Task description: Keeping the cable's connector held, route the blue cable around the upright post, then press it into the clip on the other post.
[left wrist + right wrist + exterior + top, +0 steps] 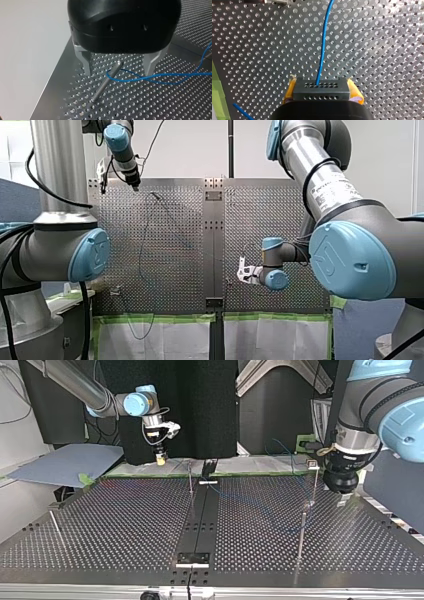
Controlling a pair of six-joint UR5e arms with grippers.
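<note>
In the left wrist view my left gripper [118, 73] is open, its metal fingers [86, 65] standing wide on either side of the upright post [106, 81] without touching it. The blue cable [155, 76] loops around that post near its tip and trails away over the perforated plate. In the top view this gripper [342, 494] hangs beside the tall post [302, 530]. My right gripper [322, 87] is shut, yellow pads [290, 88] clamped on the dark connector [322, 91]; the cable [323, 45] runs straight ahead from it. The clip post [314, 480] stands behind the tall one.
A black rail [202, 515] runs down the middle of the perforated table [125, 525]. A thin post [190, 477] stands near the rail and another [55, 527] at the top view's left. Green tape [165, 318] lines the plate's near edge in the front view.
</note>
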